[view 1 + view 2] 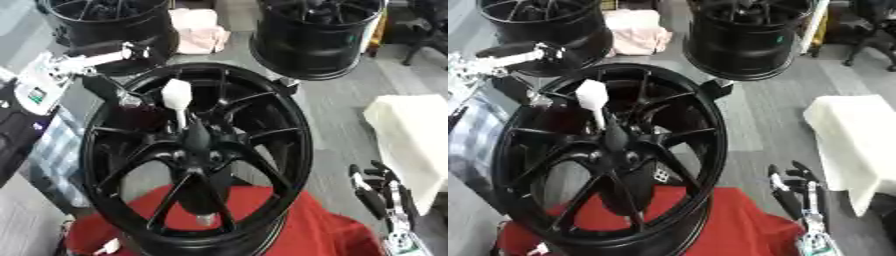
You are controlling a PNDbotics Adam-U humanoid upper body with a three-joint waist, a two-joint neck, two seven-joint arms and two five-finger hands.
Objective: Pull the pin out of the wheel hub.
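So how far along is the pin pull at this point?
Nothing looks done: the white-handled pin is seated in the wheel hub, standing up from its centre. Nothing is in hand either; the left hand hovers up beside the rim, its fingers unclear, and the right hand idles open, low right. Reaching, grasping and pulling all remain.

Wheel hub (197, 160) at frame centre, on a cloth (306, 225); pin (179, 102) stands in its middle. Two more wheels at upper left (114, 22) and upper right (315, 35). Right hand (381, 192) lower right.
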